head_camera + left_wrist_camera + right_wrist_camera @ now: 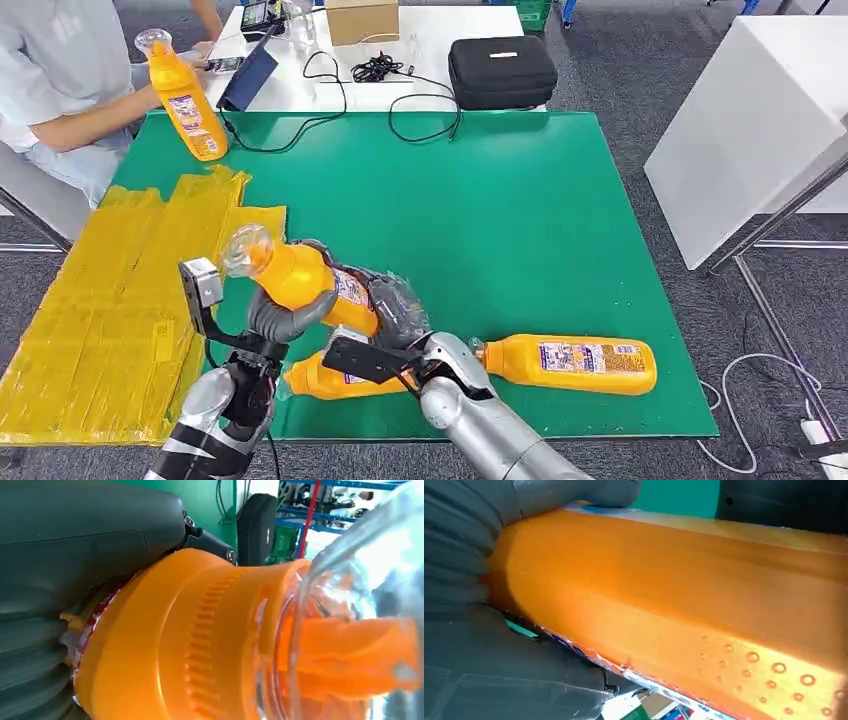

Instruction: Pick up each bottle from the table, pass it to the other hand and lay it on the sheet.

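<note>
Left hand [285,318] wraps the neck end of the held bottle [300,280], clear cap up-left; right hand [395,310] is open around its lower body, fingers mostly hidden behind it. Bottle is raised over the green mat's [500,210] front-left part, beside the yellow sheet [110,310]. Second bottle [325,380] half hidden under the arms near the front edge; third bottle [570,362] lies front-right. Another bottle [185,100] stands at the back-left corner.
</note>
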Robot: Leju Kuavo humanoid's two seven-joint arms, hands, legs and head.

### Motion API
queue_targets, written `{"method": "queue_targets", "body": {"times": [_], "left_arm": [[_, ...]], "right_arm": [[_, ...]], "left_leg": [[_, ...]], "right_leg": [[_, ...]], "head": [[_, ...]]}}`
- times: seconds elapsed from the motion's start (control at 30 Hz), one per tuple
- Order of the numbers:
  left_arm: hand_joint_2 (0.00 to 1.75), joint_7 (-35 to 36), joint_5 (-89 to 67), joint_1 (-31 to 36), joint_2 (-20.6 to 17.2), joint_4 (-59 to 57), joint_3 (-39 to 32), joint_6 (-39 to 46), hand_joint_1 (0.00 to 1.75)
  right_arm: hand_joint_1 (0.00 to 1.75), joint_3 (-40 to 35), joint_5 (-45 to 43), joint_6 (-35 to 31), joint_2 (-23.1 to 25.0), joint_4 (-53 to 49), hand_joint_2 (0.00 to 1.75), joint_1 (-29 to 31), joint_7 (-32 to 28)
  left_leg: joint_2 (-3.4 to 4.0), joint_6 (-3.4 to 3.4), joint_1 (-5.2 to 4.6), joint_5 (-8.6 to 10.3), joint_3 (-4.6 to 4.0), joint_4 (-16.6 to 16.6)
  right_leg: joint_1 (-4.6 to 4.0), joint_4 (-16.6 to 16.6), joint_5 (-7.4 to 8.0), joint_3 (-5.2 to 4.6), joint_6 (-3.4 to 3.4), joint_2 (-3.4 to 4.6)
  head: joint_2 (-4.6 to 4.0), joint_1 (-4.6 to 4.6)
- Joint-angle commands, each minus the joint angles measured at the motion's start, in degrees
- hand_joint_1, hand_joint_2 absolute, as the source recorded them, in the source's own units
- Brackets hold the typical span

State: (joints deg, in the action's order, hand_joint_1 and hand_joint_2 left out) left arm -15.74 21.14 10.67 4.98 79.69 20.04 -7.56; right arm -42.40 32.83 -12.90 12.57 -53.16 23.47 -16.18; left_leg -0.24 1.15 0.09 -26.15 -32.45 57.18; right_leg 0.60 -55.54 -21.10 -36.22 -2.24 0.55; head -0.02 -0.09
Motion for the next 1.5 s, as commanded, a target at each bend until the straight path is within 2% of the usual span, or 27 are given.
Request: {"method": "queue_targets", "body": {"times": [0.03, 0.07, 0.13, 0.3, 0.33, 0.37, 0.4, 0.43, 0.47, 0.6, 0.7, 0.73, 0.77, 0.8, 0.83, 0.9, 1.0, 1.03, 1.23, 1.3, 1.5], "left_arm": [[1.75, -1.51, 0.12, 2.09, -0.79, 3.54, -2.24, 3.62, 1.75], [1.75, -4.17, -3.06, 2.53, -1.69, 4.96, -2.72, 5.68, 1.75], [1.75, -4.35, -7.69, 3.9, -2.62, 7.3, -4.72, 9.39, 1.75], [1.75, -5.26, -13.82, 4.06, -3.7, 9.9, -6.59, 11.47, 1.75], [1.75, -7.18, -21.55, 4.21, -3.79, 10.32, -6.81, 17.21, 1.75], [1.75, -7.52, -23.34, 4.32, -3.84, 10.59, -6.81, 18.54, 1.75], [1.75, -8.97, -38.66, 4.96, -4.01, 10.48, -6.55, 29.23, 1.75], [1.75, -8.13, -49.78, 5.42, -4.05, 9.99, -6.66, 36.03, 1.75], [1.75, -6.23, -57.45, 5.65, -4.68, 9.92, -6.4, 38.65, 1.75], [1.75, 2.77, -82.11, 6.84, -6.28, 8.16, -5.03, 42.58, 1.75], [1.75, 12.48, -109.52, 8.09, -8.79, 4.85, -4.43, 45.13, 1.75], [1.75, 16.17, -111.14, 10.47, -14.74, 3.31, -1.51, 44.37, 1.75], [1.75, 22.99, -111.14, 14.1, -20.03, 0.96, 6.4, 43.56, 1.75], [1.75, 23.42, -111.14, 14.49, -19.27, -0.53, 7.26, 43.4, 1.75], [1.75, 20.8, -111.14, 15.38, -17.6, -3.39, 5.26, 42.32, 1.75], [1.75, 19.54, -111.12, 15.86, -17.04, -4.33, 4.21, 42.53, 1.75], [1.75, 19.45, -111.14, 15.74, -16.78, -4.14, 4.08, 42.52, 1.75], [1.75, 19.45, -111.14, 15.74, -16.78, -4.14, 4.08, 42.52, 1.75], [1.75, 19.27, -111.14, 15.52, -16.63, -3.89, 3.97, 42.54, 1.75], [1.75, 19.29, -111.14, 16.5, -17.99, -4.48, 4.54, 39.79, 1.75], [1.75, 14.82, -105.1, 20.86, -14.24, -17.22, -1.2, 38.97, 1.75]], "right_arm": [[0.0, 0.87, -4.05, -3.82, -4.6, -15.46, 1.75, -6.3, -2.54], [0.0, 2.3, -3.91, -6.39, -5.43, -19.11, 1.75, -7.53, -3.36], [0.0, 4.26, -3.09, -7.27, -7.42, -25.77, 1.75, -9.25, -2.83], [0.0, 7.68, -1.69, -8.87, -9.23, -34.1, 1.75, -12.08, -2.95], [0.0, 8.28, -1.95, -8.37, -10.02, -35.89, 1.75, -12.41, -2.87], [0.0, 8.65, -2.03, -8.17, -10.31, -36.59, 1.75, -12.56, -2.74], [0.0, 9.58, -1.83, -8.35, -10.7, -38.73, 1.75, -13.22, -2.78], [0.0, 9.79, -1.9, -7.66, -11.1, -39.85, 1.75, -13.36, -2.92], [0.0, 10.22, -2.24, -7.18, -11.22, -40.83, 1.75, -13.55, -2.95], [0.0, 12.2, -2.58, -6.35, -11.83, -44.59, 1.75, -14.53, -3.91], [0.0, 13.06, -3.62, -4.81, -11.75, -45.28, 1.75, -14.36, -4.65], [0.0, 13.18, -3.94, -4.69, -11.59, -45.3, 1.75, -14.26, -4.98], [0.0, 13.11, -4.35, -4.49, -11.63, -45.42, 1.75, -14.12, -5.62], [0.0, 13.16, -4.42, -4.54, -11.67, -45.51, 1.75, -14.11, -5.73], [0.0, 13.29, -4.48, -4.65, -11.73, -45.8, 1.75, -14.33, -5.8], [0.0, 13.35, -4.52, -4.61, -11.84, -45.96, 1.75, -14.46, -5.85], [0.0, 13.34, -4.52, -4.63, -11.82, -45.92, 1.75, -14.5, -5.85], [0.0, 13.34, -4.52, -4.63, -11.82, -45.92, 1.75, -14.5, -5.85], [0.0, 13.33, -4.52, -4.64, -11.79, -45.88, 1.75, -14.5, -5.86], [0.0, 13.35, -4.57, -4.56, -11.82, -45.89, 1.75, -14.49, -5.98], [0.0, 12.83, -4.82, -3.31, -11.72, -45.26, 1.75, -14.32, -6.29]], "left_leg": [[-0.15, -0.04, 0.06, -0.06, 0.08, 0.03], [-0.16, -0.05, 0.08, -0.13, 0.15, 0.06], [-0.12, -0.03, 0.04, -0.04, -0.03, 0.04], [-0.21, -0.05, 0.07, -0.11, 0.1, 0.08], [-0.18, -0.03, 0.04, -0.06, 0.03, 0.04], [-0.15, -0.04, 0.05, -0.13, 0.16, 0.08], [-0.1, -0.03, 0.05, -0.07, 0.01, 0.04], [-0.13, -0.05, 0.07, -0.14, 0.15, 0.08], [-0.17, -0.03, 0.04, -0.09, 0.06, 0.05], [-0.22, -0.04, 0.05, -0.11, 0.14, 0.05], [-0.11, -0.03, 0.02, -0.04, 0.07, 0.0], [-0.1, -0.05, 0.04, -0.1, 0.21, 0.01], [-0.08, -0.08, 0.06, -0.13, 0.31, 0.01], [-0.09, -0.07, 0.02, -0.03, 0.1, 0.0], [-0.24, -0.11, 0.08, -0.06, 0.2, 0.04], [-0.31, -0.05, 0.02, 0.03, 0.07, -0.02], [-0.01, -0.1, 0.06, -0.09, 0.31, -0.02], [-0.09, -0.05, 0.05, -0.04, 0.13, 0.0], [-0.04, -0.09, 0.07, -0.09, 0.26, -0.01], [-0.1, -0.1, 0.08, -0.08, 0.24, 0.02], [-0.12, -0.12, 0.07, -0.03, 0.23, 0.01]], "right_leg": [[-0.07, 0.0, -0.1, 0.16, 0.04, -0.2], [-0.09, -0.04, -0.17, 0.23, 0.06, -0.21], [-0.05, -0.02, -0.07, 0.05, 0.04, -0.15], [-0.08, -0.06, -0.15, 0.21, 0.07, -0.26], [-0.04, -0.02, -0.09, 0.12, 0.04, -0.2], [-0.06, -0.05, -0.15, 0.24, 0.06, -0.19], [-0.05, -0.01, -0.07, 0.1, 0.04, -0.13], [-0.07, -0.04, -0.15, 0.24, 0.06, -0.18], [-0.04, -0.03, -0.11, 0.15, 0.04, -0.21], [-0.06, -0.04, -0.15, 0.22, 0.07, -0.26], [-0.02, 0.02, -0.05, 0.12, 0.04, -0.14], [-0.05, 0.0, -0.11, 0.27, 0.06, -0.15], [-0.07, -0.01, -0.14, 0.35, 0.1, -0.15], [-0.02, -0.03, -0.06, 0.12, 0.08, -0.14], [-0.09, -0.07, -0.14, 0.28, 0.13, -0.31], [-0.03, 0.0, -0.08, 0.15, 0.05, -0.35], [-0.09, -0.01, -0.1, 0.3, 0.11, -0.08], [-0.06, -0.01, -0.06, 0.15, 0.05, -0.15], [-0.08, -0.03, -0.12, 0.27, 0.06, -0.11], [-0.09, -0.04, -0.13, 0.27, 0.07, -0.17], [-0.09, -0.03, -0.08, 0.27, 0.1, -0.19]], "head": [[0.0, 0.0], [0.0, 0.0], [0.0, 0.0], [0.0, 0.0], [0.0, 0.0], [0.0, 0.02], [0.0, 0.0], [0.0, 0.02], [0.0, 0.0], [0.0, 0.0], [0.0, 0.0], [0.0, 0.0], [0.0, 0.0], [0.0, 0.0], [0.0, 0.02], [0.0, 0.04], [0.0, -0.02], [0.0, 0.0], [0.0, 0.0], [0.0, 0.0], [0.0, -0.02]]}}
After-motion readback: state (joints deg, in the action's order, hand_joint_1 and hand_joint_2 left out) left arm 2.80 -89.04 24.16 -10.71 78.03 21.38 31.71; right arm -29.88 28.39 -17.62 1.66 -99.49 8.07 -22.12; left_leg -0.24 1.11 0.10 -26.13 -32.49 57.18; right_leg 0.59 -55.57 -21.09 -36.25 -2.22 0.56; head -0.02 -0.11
